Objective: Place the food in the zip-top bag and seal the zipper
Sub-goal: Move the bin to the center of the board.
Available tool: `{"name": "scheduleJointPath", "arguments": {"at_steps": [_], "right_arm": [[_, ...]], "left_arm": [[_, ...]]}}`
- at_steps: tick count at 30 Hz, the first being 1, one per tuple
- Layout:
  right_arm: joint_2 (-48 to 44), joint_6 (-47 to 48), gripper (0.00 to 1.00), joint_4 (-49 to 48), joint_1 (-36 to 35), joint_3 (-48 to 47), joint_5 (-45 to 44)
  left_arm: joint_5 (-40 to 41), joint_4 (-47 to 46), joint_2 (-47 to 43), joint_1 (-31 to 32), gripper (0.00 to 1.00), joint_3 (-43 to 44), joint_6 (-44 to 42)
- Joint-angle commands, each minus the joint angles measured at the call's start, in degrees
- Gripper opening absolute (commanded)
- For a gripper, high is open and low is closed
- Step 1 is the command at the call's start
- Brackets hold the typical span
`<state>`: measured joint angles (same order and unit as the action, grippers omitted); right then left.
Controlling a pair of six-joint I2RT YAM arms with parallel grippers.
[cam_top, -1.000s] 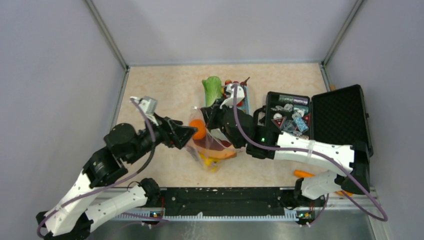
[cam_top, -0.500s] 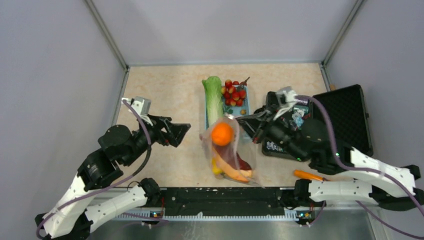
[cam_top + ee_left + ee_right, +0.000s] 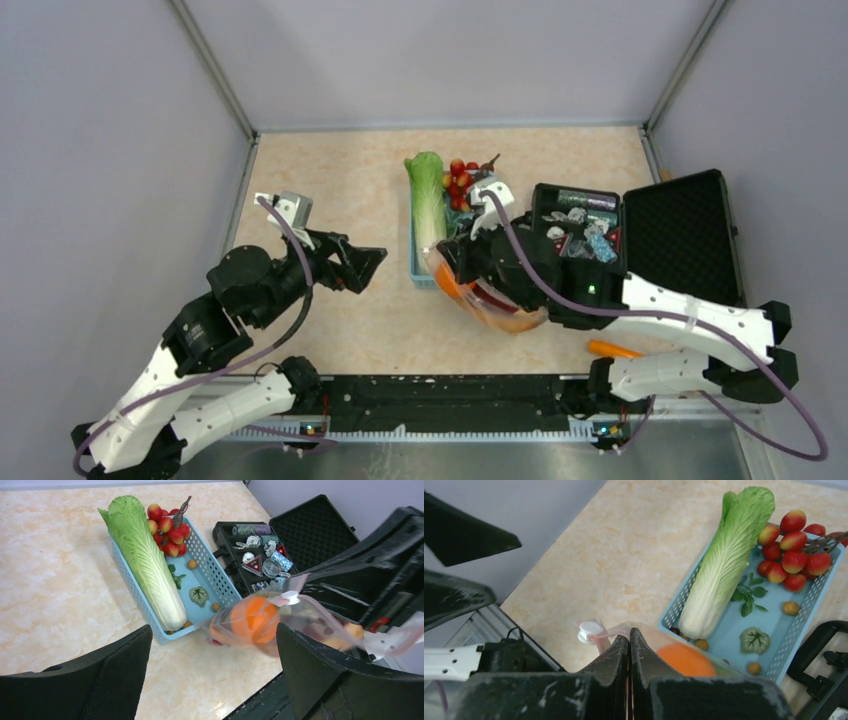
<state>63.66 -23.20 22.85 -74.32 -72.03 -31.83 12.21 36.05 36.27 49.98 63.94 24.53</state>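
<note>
My right gripper [image 3: 447, 256] [image 3: 629, 632] is shut on the pinkish mouth edge of the clear zip-top bag [image 3: 497, 303] [image 3: 295, 617], next to its white slider tab [image 3: 590, 629]. The bag hangs by the basket's near end and holds an orange [image 3: 251, 620] [image 3: 685, 660] and other pieces, blurred. My left gripper [image 3: 366, 266] [image 3: 215, 680] is open and empty, to the left of the bag and apart from it. The green cabbage [image 3: 428, 195] [image 3: 724, 560] and cherry tomatoes [image 3: 462, 180] [image 3: 794, 550] lie in the blue basket [image 3: 417, 275] [image 3: 672, 611].
An open black hard case [image 3: 680, 235] [image 3: 305, 535] with shiny packets stands right of the basket. A long orange piece [image 3: 614, 349] lies on the table by the right arm's base. Grey walls enclose the table.
The left gripper has stayed open at the left and barely moved. The right gripper has swung the hanging bag around the front and now holds it by the basket's near end.
</note>
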Motion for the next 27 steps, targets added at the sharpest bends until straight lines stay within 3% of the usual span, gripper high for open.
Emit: {"name": "scheduleJointPath", "arguments": {"at_steps": [1,5,8,13,17,21,27], "right_arm": [[1.74,-6.25,0.0,-2.77,4.02,-0.97,-2.02],[5.56,-5.26,0.0,-15.49,12.35,5.11,-1.23],[11.42,-7.02,0.0,-18.65,22.43,1.82,7.56],[22.49,-4.21,0.0,-18.12,29.24,-9.24,7.08],[26.33,-5.57,0.0,-17.46,29.63,-12.14,7.09],[22.19,-9.09,0.0,-22.13,28.97,-4.92,9.1],[19.08,-6.51,0.0,-18.84,22.96,-5.47,6.05]], "left_arm": [[-0.91,-1.87,0.27,0.12,0.93,-0.28,-0.3],[-0.74,-3.17,-0.86,0.12,0.93,-1.28,0.31],[-1.62,-3.13,-0.69,0.12,0.93,-0.93,0.43],[-1.88,-1.54,-0.76,0.13,0.93,-1.07,0.77],[-1.49,-1.35,-0.9,0.12,0.95,-1.62,0.14],[-1.28,-1.67,0.0,0.12,0.98,-1.89,-2.51],[-4.49,-4.25,5.55,0.12,0.99,0.53,-5.23]]}}
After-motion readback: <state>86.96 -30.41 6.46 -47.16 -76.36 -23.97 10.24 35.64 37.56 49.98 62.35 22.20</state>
